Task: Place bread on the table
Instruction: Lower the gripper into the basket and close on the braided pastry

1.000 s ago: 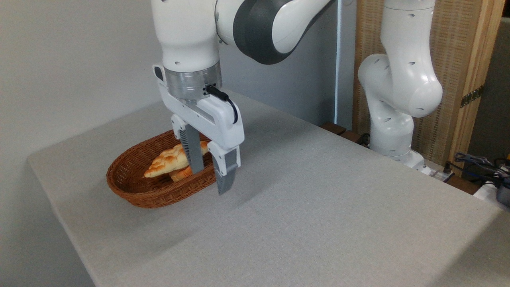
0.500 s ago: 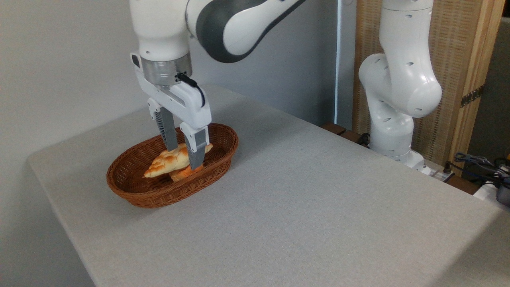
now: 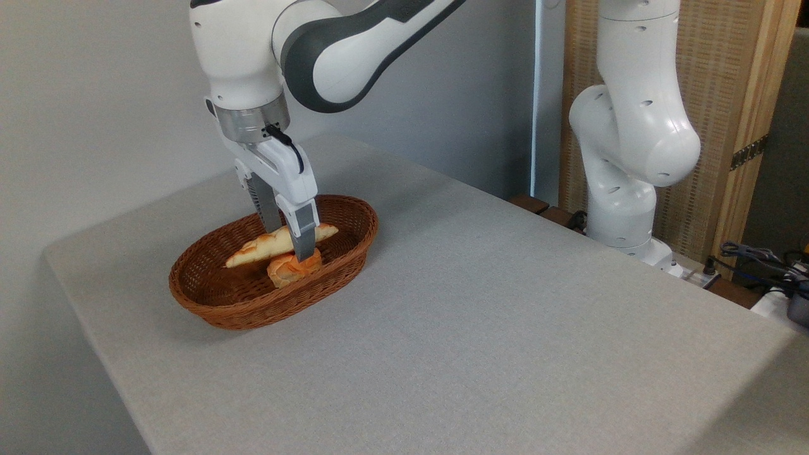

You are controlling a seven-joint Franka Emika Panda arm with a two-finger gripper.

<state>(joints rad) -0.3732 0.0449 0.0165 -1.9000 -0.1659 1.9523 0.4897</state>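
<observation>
the gripper point(image 3: 289, 243) is open around the middle of the bread point(image 3: 278, 242), which lies tilted just above a round bun point(image 3: 292, 268) inside the wicker basket point(image 3: 253, 306). grasp isn't done yet; what's left is gripping it, carrying it toward four o'clock onto the bare table point(image 3: 505, 328) and letting go.

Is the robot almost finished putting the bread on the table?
Not yet. Done: the gripper has reached into the wicker basket and its fingers sit on either side of the long loaf, which looks tilted up above the small round bun. In hand: getting ready to grip the loaf. Left: gripping it, lifting it out and laying it on the grey table.
</observation>
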